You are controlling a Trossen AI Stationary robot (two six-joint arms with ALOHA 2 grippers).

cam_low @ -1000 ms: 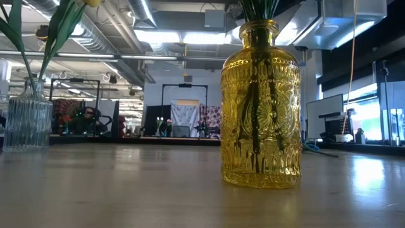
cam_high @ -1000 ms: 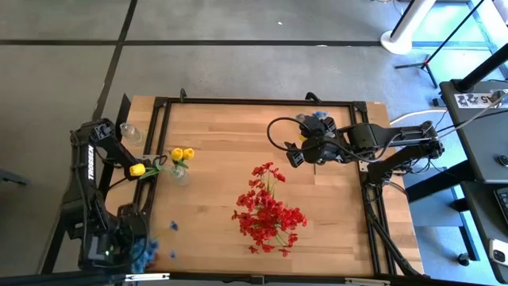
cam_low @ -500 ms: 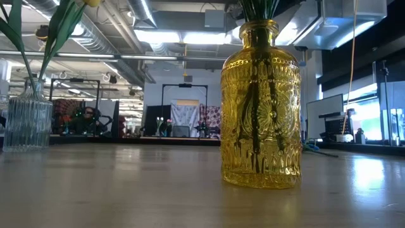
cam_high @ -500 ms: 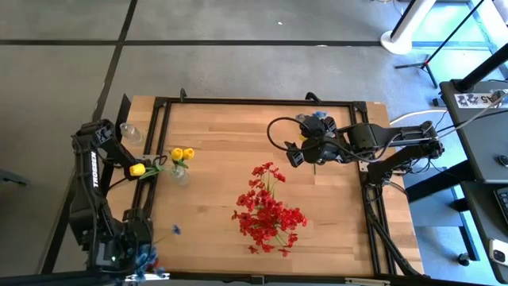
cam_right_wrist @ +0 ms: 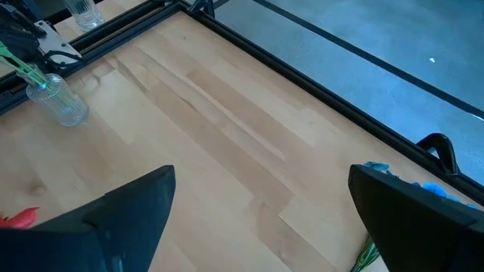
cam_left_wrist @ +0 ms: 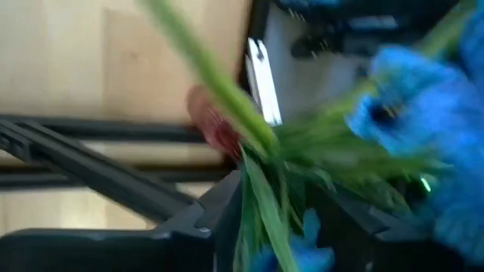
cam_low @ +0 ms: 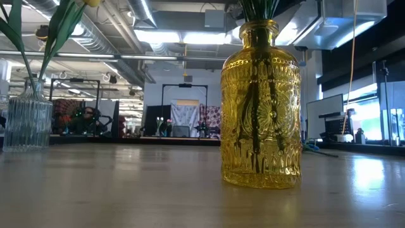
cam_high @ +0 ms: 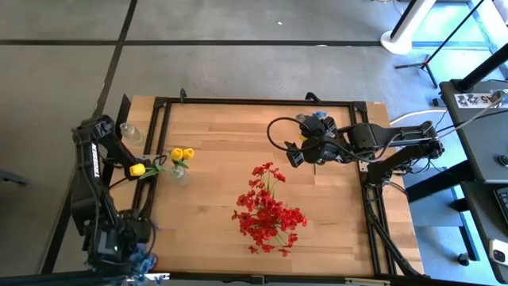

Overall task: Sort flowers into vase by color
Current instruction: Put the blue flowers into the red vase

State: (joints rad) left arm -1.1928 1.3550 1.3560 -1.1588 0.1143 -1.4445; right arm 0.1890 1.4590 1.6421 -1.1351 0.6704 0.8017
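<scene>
Red flowers (cam_high: 270, 210) stand in the yellow glass vase (cam_low: 259, 104) at the table's middle. Yellow flowers (cam_high: 181, 153) stand in a clear ribbed vase (cam_low: 25, 123) at the left. My left gripper (cam_high: 131, 256) is off the table's near left corner with blue flowers (cam_left_wrist: 412, 132) and their green stems (cam_left_wrist: 261, 162) right before its camera, blurred. More blue flowers (cam_high: 316, 119) show by the far edge beside my right arm. My right gripper (cam_high: 294, 152) hangs open over bare wood, with nothing between its fingers (cam_right_wrist: 136, 215).
A small clear glass (cam_high: 131, 132) stands at the far left corner, outside the black frame rail (cam_high: 238, 102) that runs round the table top. Bare wood (cam_right_wrist: 219, 143) lies between the two vases and under my right gripper.
My left arm has drawn back toward the table's near left corner, taking the blue flowers with it. The small blue blooms that showed over the wood near the left edge have left that spot. My right arm has kept still.
</scene>
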